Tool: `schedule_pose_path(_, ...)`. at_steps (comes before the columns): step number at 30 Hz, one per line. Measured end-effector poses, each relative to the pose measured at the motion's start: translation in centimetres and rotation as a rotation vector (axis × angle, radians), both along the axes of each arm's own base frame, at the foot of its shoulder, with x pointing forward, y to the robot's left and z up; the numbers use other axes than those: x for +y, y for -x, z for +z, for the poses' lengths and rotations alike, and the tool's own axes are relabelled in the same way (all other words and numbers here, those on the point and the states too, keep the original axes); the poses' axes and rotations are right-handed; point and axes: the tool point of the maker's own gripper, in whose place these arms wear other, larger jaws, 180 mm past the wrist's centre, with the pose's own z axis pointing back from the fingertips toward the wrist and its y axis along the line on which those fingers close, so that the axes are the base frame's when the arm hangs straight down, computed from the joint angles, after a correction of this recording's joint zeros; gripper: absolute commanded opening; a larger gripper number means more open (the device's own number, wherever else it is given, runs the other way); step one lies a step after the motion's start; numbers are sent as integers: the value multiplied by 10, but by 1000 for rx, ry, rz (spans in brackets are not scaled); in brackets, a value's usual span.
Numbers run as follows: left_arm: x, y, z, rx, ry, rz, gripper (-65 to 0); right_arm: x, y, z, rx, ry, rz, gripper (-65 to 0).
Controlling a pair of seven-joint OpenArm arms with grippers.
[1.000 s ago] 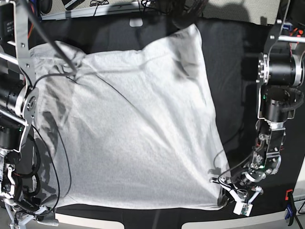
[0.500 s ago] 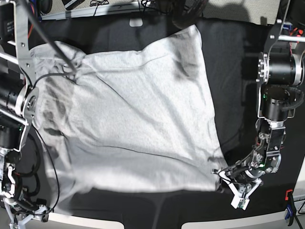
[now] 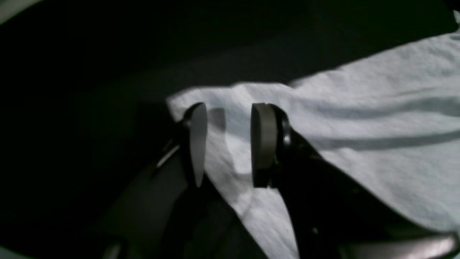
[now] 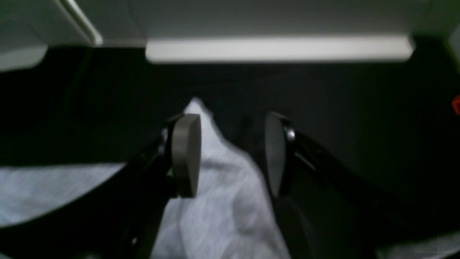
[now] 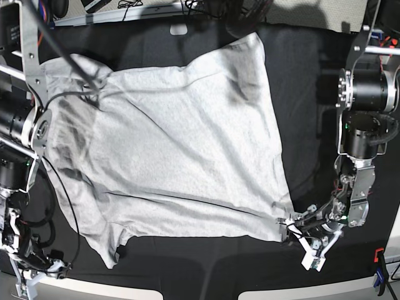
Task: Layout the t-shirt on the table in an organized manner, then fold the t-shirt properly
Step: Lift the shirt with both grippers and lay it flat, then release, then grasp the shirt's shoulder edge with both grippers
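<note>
While the t-shirt [image 5: 169, 150] lies spread but creased across the black worktop [image 5: 300, 81], I find both the left end effector [image 3: 226, 144] and right end effector [image 4: 230, 154] open over its near corners, so smoothing remains and, I judge, folding is not begun.

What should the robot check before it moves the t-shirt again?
1. Left gripper open over a t-shirt corner: ok.
2. Right gripper open, with nothing between its pads: ok.
3. T-shirt released on the table: ok.
4. T-shirt smooth: not ok, long creases cross it.
5. Bottom hem straight: not ok, one corner trails lower.
6. Printed side's facing: cannot tell.
</note>
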Motion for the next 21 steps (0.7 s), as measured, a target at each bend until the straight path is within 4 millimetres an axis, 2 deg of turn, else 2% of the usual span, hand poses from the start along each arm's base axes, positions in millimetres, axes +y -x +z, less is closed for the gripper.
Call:
schedule_pose_path(3,-19,15,-5,67,54,-105,-463,22,13,-6,54,-10,192,-370)
schedule_pose_path(5,-34,23,0,86,112,-179,-463,26,17,-2,53,-74,210,-370)
schedule_pose_path(8,-49,27,17,71,178,-219,-463,13,30,6,41,-121,201,-370)
schedule_pose_path(11,-57,42,22,26,166,-251,-463,-11,53,-6,73,-82,175,-370)
schedule_pose_path(13,-66,60,19,2,155,-279,-463,-21,73,-23,121,-47,173,-370)
schedule_pose_path(15,-75,81,17,-21,131,-318,-463,-22,90,-36,153,-31,187,-370)
schedule_pose_path(21,-95,139,40,-122,96,-363,-463,-1,137,-56,225,30,286,-370)
